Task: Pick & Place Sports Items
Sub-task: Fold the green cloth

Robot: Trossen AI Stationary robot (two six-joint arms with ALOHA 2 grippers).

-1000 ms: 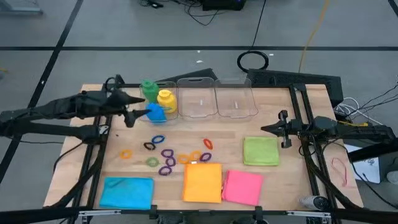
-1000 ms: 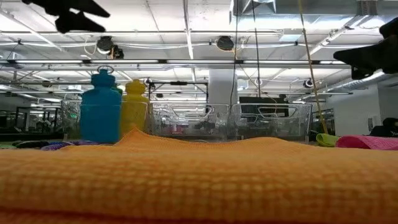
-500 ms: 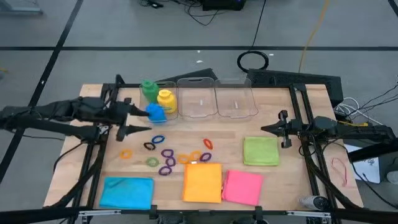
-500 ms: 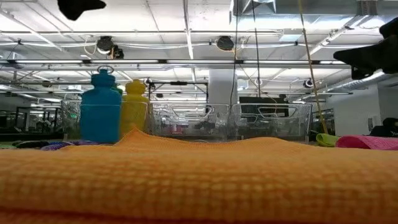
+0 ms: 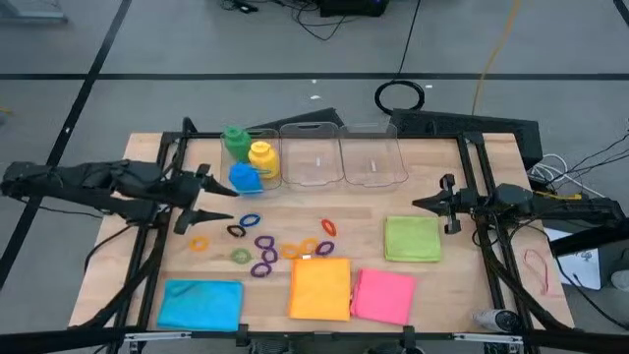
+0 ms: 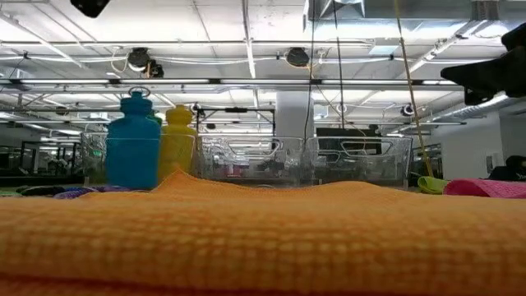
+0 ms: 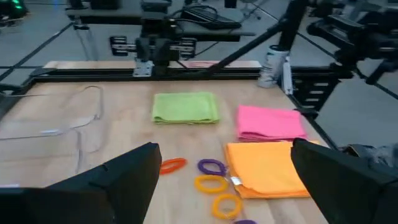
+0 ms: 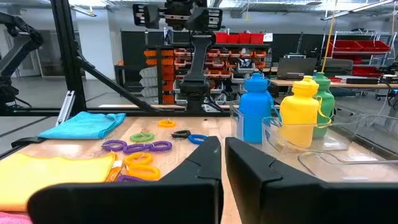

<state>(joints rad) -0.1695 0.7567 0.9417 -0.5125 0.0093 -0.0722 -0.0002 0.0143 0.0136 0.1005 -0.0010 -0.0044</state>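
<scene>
I see the small blue plastic bottle (image 5: 246, 178) standing inside the leftmost clear plastic bin (image 5: 257, 157), which holds yellow and green ones; rings and cloths remain unsorted. My left gripper (image 5: 198, 200) hangs beside it, jaws apart, empty; the right gripper (image 5: 444, 205) waits pinched together.

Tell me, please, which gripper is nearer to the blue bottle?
The left. The left gripper, open, sits just beside the blue bottle, toward the table's left edge; the right gripper, shut, waits far across the table, by the green cloth.

left gripper (image 5: 201, 200) open, empty, left of blue bottle (image 5: 246, 177) | rings (image 5: 263, 245) mid-table | right gripper (image 5: 441, 205) shut by green cloth (image 5: 412, 238)
</scene>
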